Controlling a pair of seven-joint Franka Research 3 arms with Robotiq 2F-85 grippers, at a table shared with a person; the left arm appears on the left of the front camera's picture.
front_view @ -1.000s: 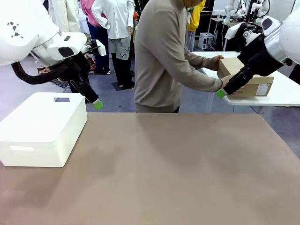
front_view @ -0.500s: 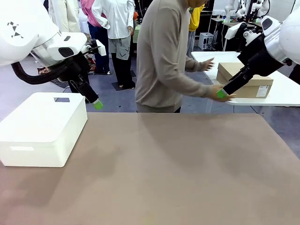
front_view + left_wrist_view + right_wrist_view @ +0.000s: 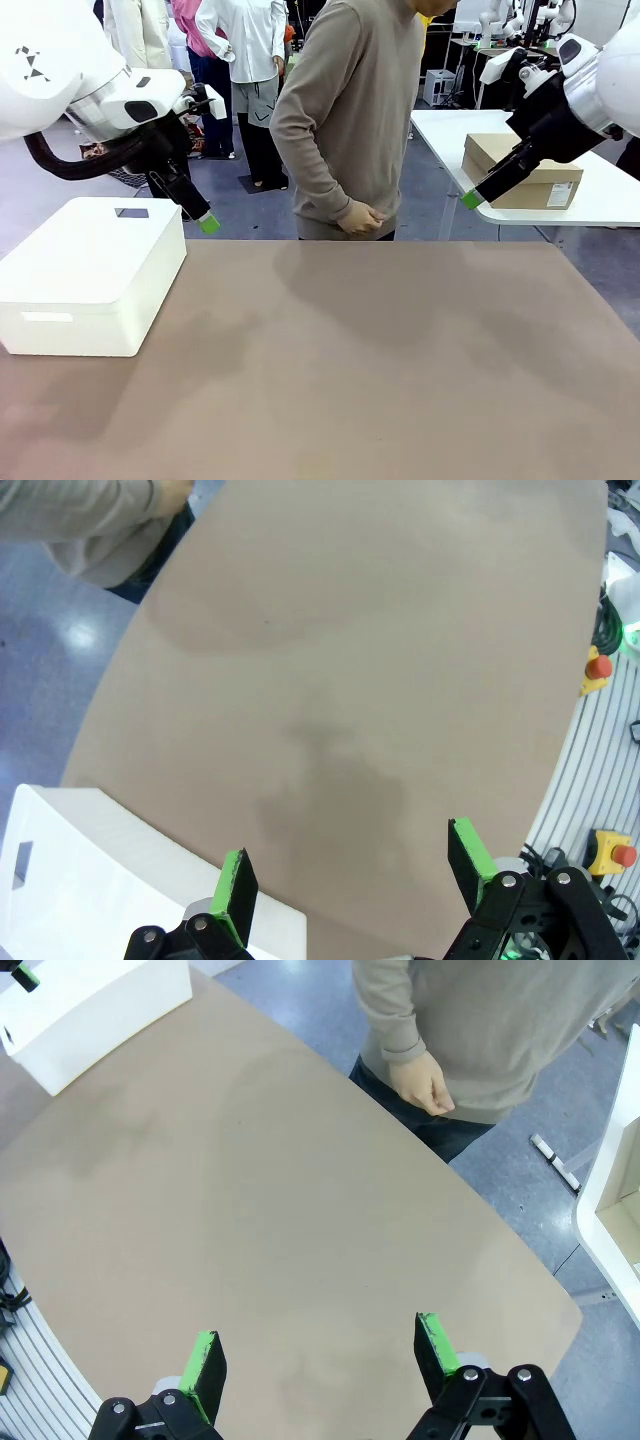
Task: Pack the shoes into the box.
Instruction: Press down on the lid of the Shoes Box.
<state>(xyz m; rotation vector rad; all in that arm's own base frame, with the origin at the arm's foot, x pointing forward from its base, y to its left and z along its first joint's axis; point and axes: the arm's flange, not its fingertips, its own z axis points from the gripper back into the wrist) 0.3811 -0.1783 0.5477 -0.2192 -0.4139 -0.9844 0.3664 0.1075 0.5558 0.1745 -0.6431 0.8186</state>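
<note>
The box (image 3: pixel 521 171), brown cardboard with its lid down, rests on a white side table (image 3: pixel 600 215) beyond the far right corner. The shoes are out of view. My left gripper (image 3: pixel 207 222) hangs open above the far left of the brown table (image 3: pixel 350 360), its fingers (image 3: pixel 238 880) spread with nothing between them. My right gripper (image 3: pixel 472 199) hovers open over the far right edge, in front of the box from this camera; its own view shows the gripper (image 3: pixel 318 1335) wide apart and empty. A person (image 3: pixel 350 120) stands at the far side with hands (image 3: pixel 420 1085) clasped.
A white rounded plastic box (image 3: pixel 90 270) with its lid on sits on the left of the table, just under my left gripper. The same white box (image 3: pixel 90 1000) lies far off in the right wrist view. Other people stand in the background.
The person has let go of the cardboard box on the side table, turned to face my table and drawn both hands in together. Neither arm has moved.
</note>
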